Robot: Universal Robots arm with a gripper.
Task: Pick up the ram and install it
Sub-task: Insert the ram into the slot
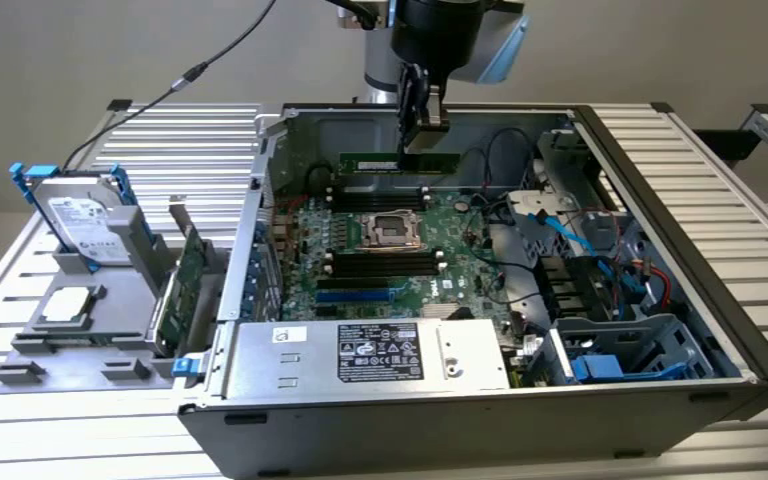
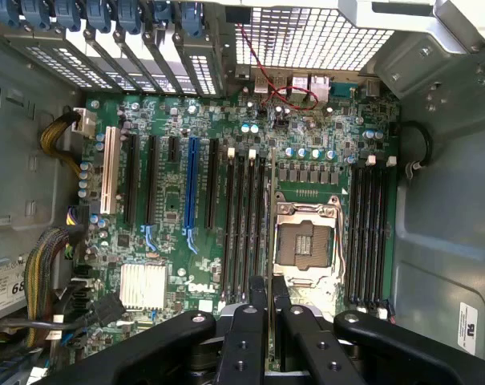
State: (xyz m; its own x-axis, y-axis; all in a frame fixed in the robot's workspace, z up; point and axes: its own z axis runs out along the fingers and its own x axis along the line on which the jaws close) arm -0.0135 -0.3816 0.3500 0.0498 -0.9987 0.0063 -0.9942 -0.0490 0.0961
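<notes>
Black arm [image 1: 440,30] comes straight down from far side into open dark-grey computer case [image 1: 464,440]. Black two-finger gripper [image 1: 420,145] points down, pinching the long thin green ram stick [image 1: 391,162] by its top edge. White "DELL" is readable on green motherboard [image 2: 166,212]. Ram hangs above far black memory slots [image 1: 384,188], edge down. Its long axis runs exterior view's left to right, parallel to the slots.

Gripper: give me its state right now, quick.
Gripper: closed on the ram, holding it over the motherboard inside the open case.
</notes>
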